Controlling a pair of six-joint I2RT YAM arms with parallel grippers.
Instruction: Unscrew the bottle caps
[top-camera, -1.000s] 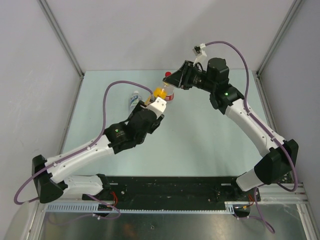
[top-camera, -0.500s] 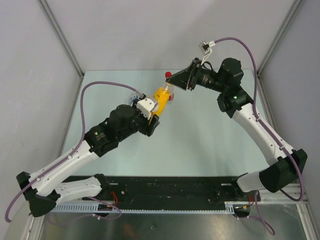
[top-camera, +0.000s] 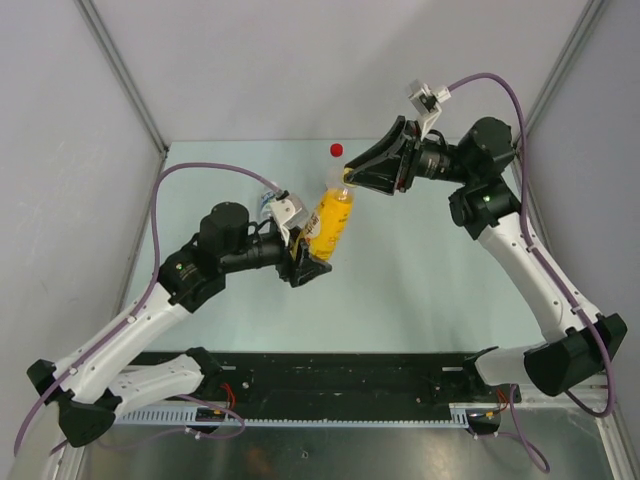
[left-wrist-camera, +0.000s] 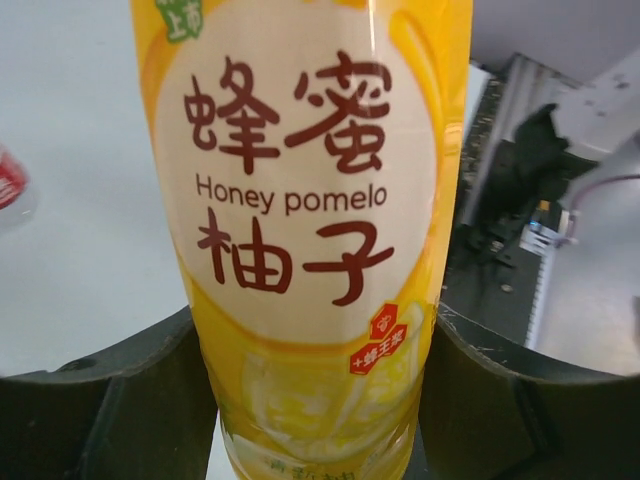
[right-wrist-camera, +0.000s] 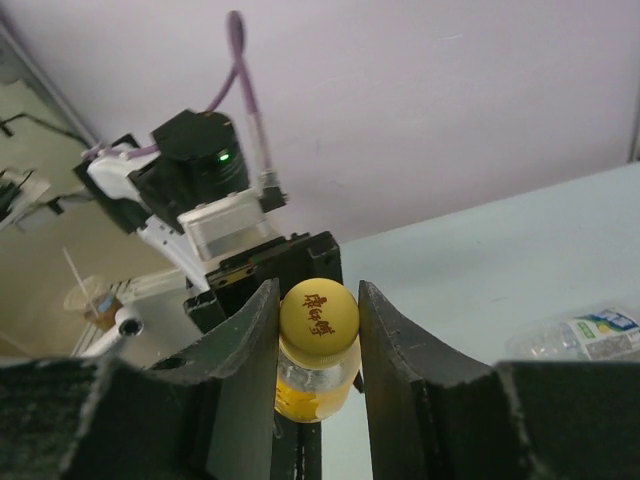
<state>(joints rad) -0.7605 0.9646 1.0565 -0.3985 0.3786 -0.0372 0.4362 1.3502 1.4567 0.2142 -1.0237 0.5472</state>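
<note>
Pale-green table (top-camera: 420, 290); honey-pomelo bottle (top-camera: 329, 222) tilted above its middle; left gripper (top-camera: 310, 260) clamps bottle's lower body; right gripper (top-camera: 352, 178) pinches yellow cap (right-wrist-camera: 318, 313); prob. full, heavyish, slick, squashy; hold body firmly, cap by sides.

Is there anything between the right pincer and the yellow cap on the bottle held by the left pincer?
Nothing visible. The right pincer is closed on the yellow cap, one finger on each side, and the left pincer grips the yellow bottle below.
</note>
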